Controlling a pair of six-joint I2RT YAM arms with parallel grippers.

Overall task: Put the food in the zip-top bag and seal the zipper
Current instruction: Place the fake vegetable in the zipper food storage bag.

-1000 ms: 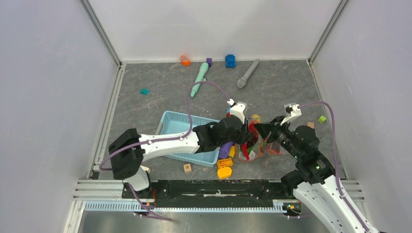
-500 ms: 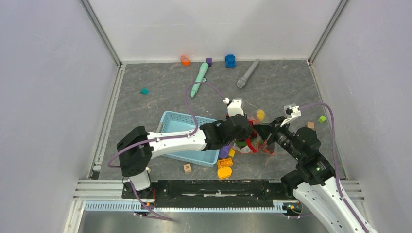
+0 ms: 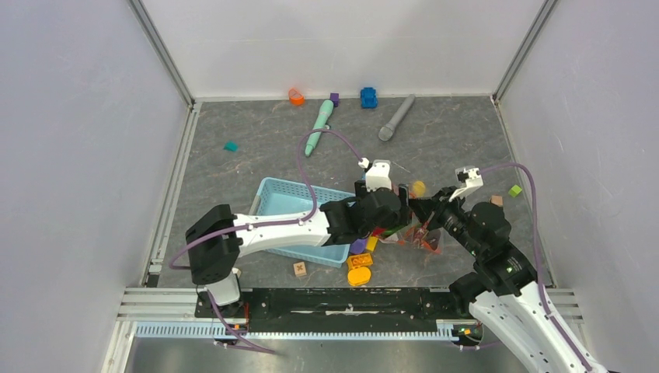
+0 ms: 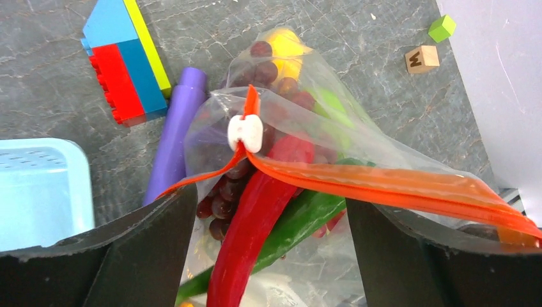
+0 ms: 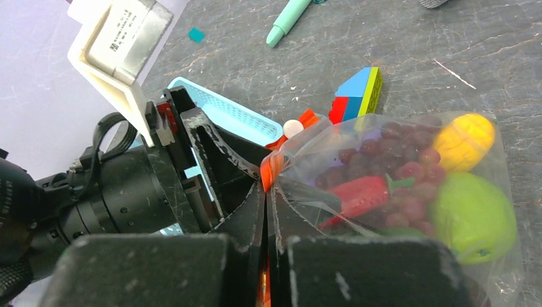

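The zip-top bag (image 4: pixel 307 128) hangs between my two grippers, with its lower part on the table. Through its clear wall I see food: a red chilli (image 4: pixel 255 224), a green vegetable (image 4: pixel 307 220), dark grapes (image 4: pixel 220 198), a yellow piece (image 5: pixel 463 141) and a green apple (image 5: pixel 476 217). The orange-red zipper (image 4: pixel 383 185) runs from its white slider (image 4: pixel 245 132) towards the right. My left gripper (image 4: pixel 268 256) is open, its jaws wide on either side of the bag's mouth. My right gripper (image 5: pixel 265 211) is shut on the zipper (image 5: pixel 271 167) strip.
A purple cylinder (image 4: pixel 172 134) and stacked coloured blocks (image 4: pixel 124 61) lie just left of the bag. The light-blue basket (image 3: pixel 280 198) sits under my left arm. A wooden cube (image 4: pixel 422 59) and a green cube (image 4: pixel 442 27) lie to the right. A microphone, a green pen and small toys lie towards the back wall.
My left gripper has opened wide and let go of the bag. The left arm has shifted slightly right, while the right gripper has stayed shut on the strip.
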